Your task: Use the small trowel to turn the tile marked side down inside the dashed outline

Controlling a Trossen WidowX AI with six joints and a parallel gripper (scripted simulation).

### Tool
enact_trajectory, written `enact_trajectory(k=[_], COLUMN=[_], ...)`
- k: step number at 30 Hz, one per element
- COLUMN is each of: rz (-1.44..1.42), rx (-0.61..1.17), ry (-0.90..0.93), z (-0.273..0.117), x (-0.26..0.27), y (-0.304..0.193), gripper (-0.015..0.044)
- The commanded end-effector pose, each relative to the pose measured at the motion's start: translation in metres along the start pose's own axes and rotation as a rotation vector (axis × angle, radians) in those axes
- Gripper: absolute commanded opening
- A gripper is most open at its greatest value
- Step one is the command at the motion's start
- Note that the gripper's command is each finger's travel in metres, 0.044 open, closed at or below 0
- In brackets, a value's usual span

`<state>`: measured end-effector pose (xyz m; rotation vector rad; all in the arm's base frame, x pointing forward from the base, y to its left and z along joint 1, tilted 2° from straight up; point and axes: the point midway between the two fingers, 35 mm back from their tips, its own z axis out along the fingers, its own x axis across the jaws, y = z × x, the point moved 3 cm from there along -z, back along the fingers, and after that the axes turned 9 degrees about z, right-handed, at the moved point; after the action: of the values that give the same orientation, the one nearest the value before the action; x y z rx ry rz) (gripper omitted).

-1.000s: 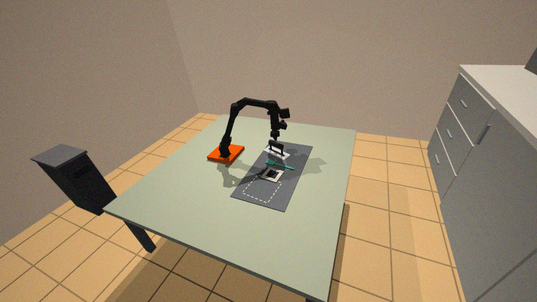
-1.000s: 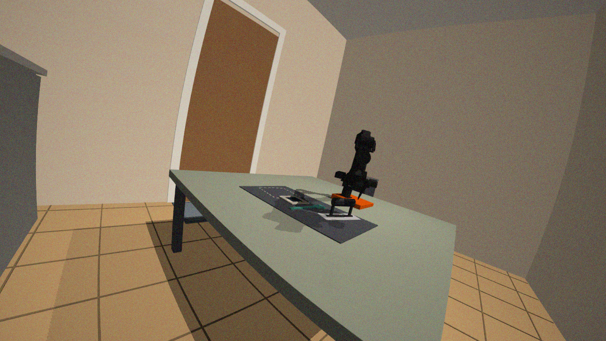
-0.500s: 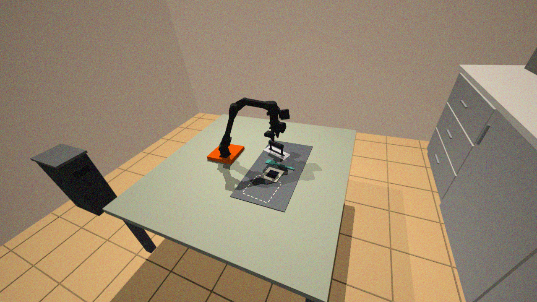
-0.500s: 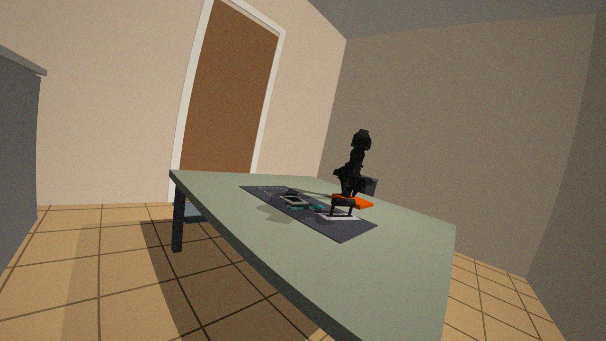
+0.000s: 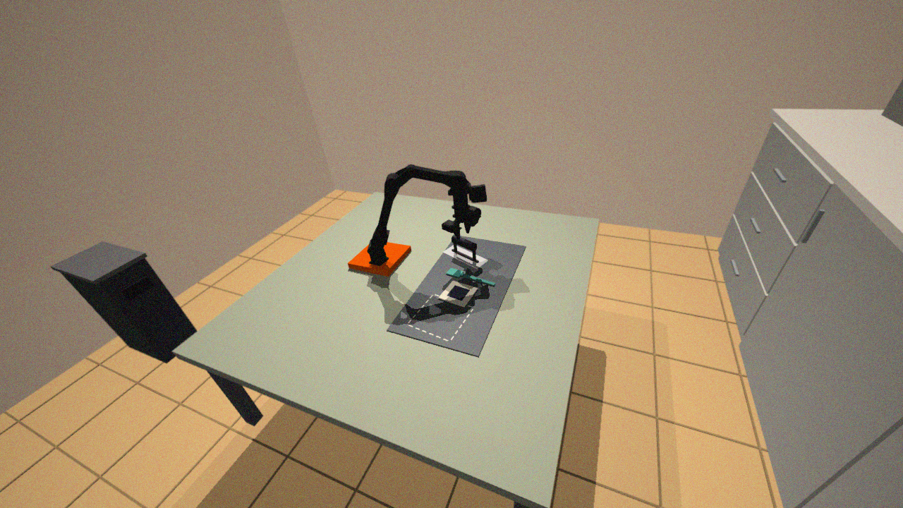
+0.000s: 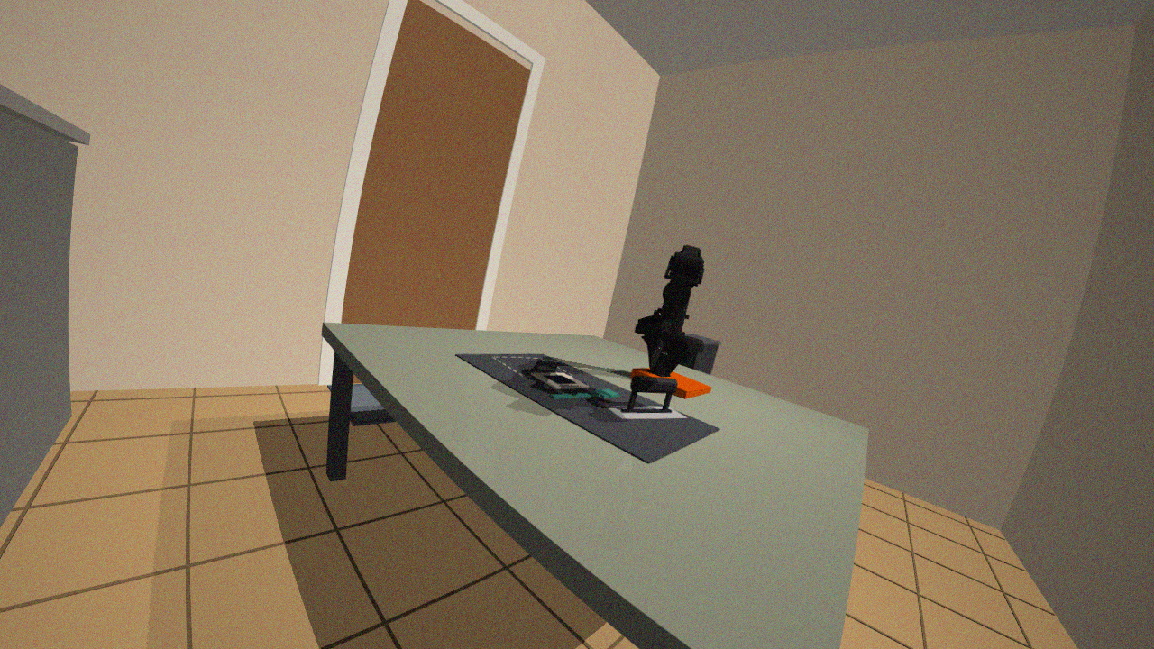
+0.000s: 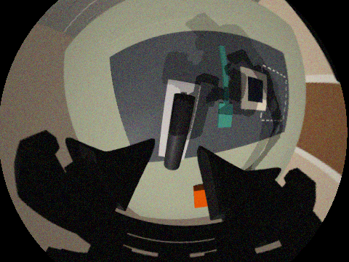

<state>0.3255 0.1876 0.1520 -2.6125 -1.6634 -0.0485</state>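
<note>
The trowel, a white plate with a raised black bar handle (image 5: 465, 242) (image 6: 654, 385) (image 7: 182, 113), lies flat on the dark mat (image 5: 477, 338) (image 7: 142, 73). My gripper (image 5: 462, 232) (image 6: 663, 372) (image 7: 177, 145) is open above the trowel, with nothing between its fingers. In the wrist view the handle shows between the fingertips, lower than they are. The tile (image 5: 458, 293) (image 6: 562, 379) (image 7: 255, 89) lies flat, its dark square mark facing up. It lies at the trowel side of the dashed outline (image 7: 286, 87), mostly outside it. The arm's shadow crosses the tile and the outline.
A teal flat-bladed tool (image 5: 454, 272) (image 6: 609, 394) (image 7: 225, 120) lies on the mat between the trowel and the tile. The arm stands on an orange base (image 5: 398, 249) (image 6: 693, 388) (image 7: 200, 198) beside the mat. A grey cabinet (image 5: 820, 283) stands beside the table.
</note>
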Motion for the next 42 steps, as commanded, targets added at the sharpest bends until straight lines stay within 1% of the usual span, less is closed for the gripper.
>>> enact_trajectory(k=[1, 24, 29, 31, 42], rz=[0.007, 0.007, 0.007, 0.007, 0.007], rx=[-0.001, -0.001, -0.001, -0.001, -0.001], ry=[-0.003, -0.003, -0.003, -0.003, -0.003], z=[0.006, 0.041, 0.041, 0.041, 0.041], x=[0.000, -0.001, -0.001, -0.001, -0.001], y=[0.000, 0.000, 0.000, 0.000, 0.000], gripper=[0.0270, 0.0270, 0.0139, 0.0130, 0.0130])
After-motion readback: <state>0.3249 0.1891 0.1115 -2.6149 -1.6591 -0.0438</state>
